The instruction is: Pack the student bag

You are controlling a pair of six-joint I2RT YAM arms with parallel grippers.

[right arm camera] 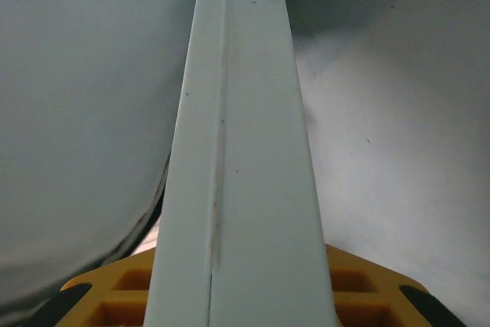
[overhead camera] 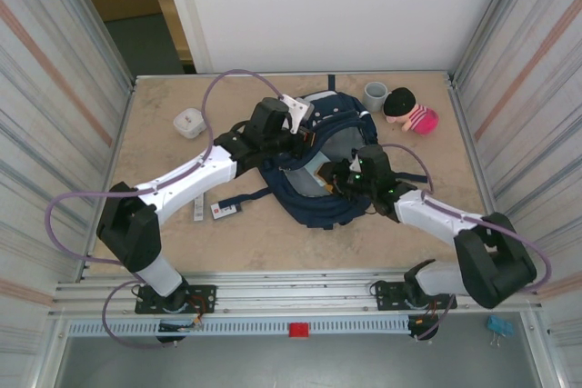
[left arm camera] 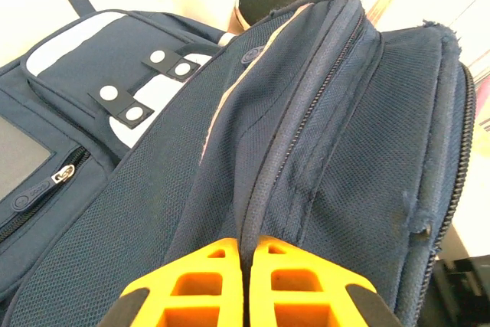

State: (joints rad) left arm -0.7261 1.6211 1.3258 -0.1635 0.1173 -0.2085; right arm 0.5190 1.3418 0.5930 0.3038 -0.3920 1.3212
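Note:
The student bag (overhead camera: 314, 193), navy blue, lies in the middle of the table with its mouth held apart. In the left wrist view its white patch (left arm camera: 149, 97) with snap tabs and a grey panel (left arm camera: 19, 155) show at the left. My left gripper (left arm camera: 246, 254) is shut on the piped rim of the student bag (left arm camera: 306, 128), at its far left side (overhead camera: 296, 138). My right gripper (overhead camera: 341, 174) reaches into the bag's opening. In the right wrist view its yellow fingers (right arm camera: 367, 281) are shut on a long pale blue flat object (right arm camera: 241, 151), with grey lining on both sides.
A grey cup (overhead camera: 376, 94) and a plush doll (overhead camera: 411, 114) with black hair and pink stripes stand at the back right. A white box (overhead camera: 189, 123) sits back left. A white stick (overhead camera: 198, 210) and a small card (overhead camera: 225, 210) lie front left. Metal walls close in both sides.

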